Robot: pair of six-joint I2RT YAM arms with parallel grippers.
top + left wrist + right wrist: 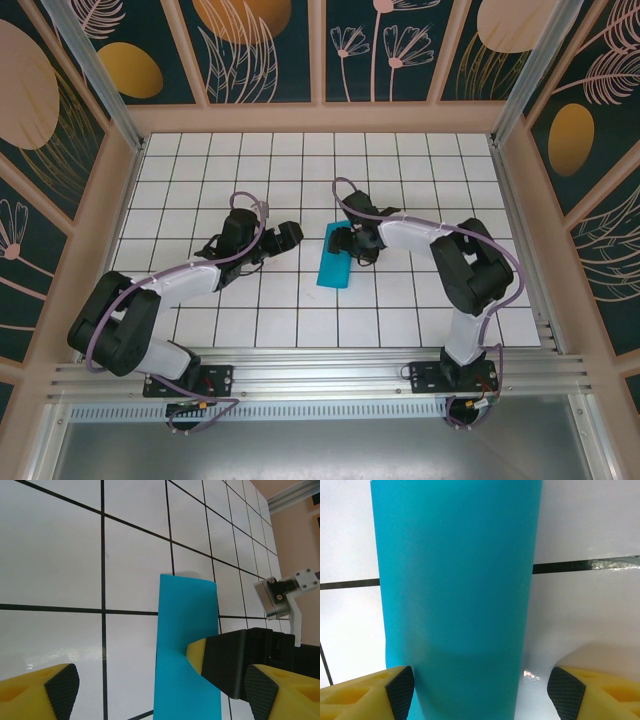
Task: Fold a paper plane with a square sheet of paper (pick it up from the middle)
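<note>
The square sheet of paper [332, 268] lies folded into a narrow teal-blue strip, flat on the white tiled floor near the middle. My right gripper [343, 241] is at the strip's far end, open. In the right wrist view the paper [455, 590] runs between the two pads [401, 692], and the right gripper [482, 695] straddles it without pinching. My left gripper [290, 236] hovers just left of the strip, open and holding nothing. In the left wrist view the left gripper [160, 692] looks along the paper [182, 630], and one finger of the right gripper [225, 662] rests on it.
The tiled table [200, 170] is walled by beige rails and patterned panels [260, 40] at the back and sides. An aluminium rail [320, 375] runs along the near edge by both arm bases. The right arm's silver wrist bracket [277, 597] stands close beside the right gripper.
</note>
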